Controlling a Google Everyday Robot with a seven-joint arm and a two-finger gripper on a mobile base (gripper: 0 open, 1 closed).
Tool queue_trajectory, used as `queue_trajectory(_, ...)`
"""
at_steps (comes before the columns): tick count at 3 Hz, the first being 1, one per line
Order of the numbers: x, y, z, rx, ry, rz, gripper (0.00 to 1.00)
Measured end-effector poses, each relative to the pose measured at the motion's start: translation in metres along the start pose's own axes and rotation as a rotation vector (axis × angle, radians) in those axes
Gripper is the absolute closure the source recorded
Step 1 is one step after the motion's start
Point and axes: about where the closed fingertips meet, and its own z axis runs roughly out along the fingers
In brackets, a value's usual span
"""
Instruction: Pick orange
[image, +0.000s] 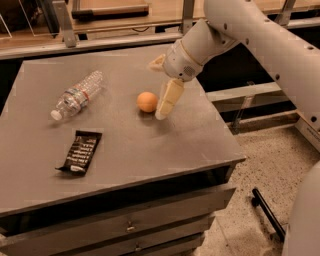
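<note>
The orange (147, 101), small and round, rests on the grey table top (150, 150) near its middle. My gripper (159, 88) is open and empty, hanging from the white arm (260, 35) that reaches in from the upper right. One cream finger (168, 98) points down just right of the orange, very close to it, with its tip near the table. The other finger (156, 63) sticks out behind and above the orange.
A clear plastic water bottle (77, 95) lies on its side at the left. A dark snack bar wrapper (80, 151) lies in front of it. The table's right edge (227, 135) drops to a speckled floor. Wooden shelving runs behind.
</note>
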Motion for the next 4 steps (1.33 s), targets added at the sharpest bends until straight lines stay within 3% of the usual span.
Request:
queue_trajectory(1, 0.0, 0.003, 0.014, -0.026, -0.003, 0.001, 0.04)
queue_trajectory(4, -0.005, 0.009, 0.033, -0.085, 0.006, -0.019, 0.74)
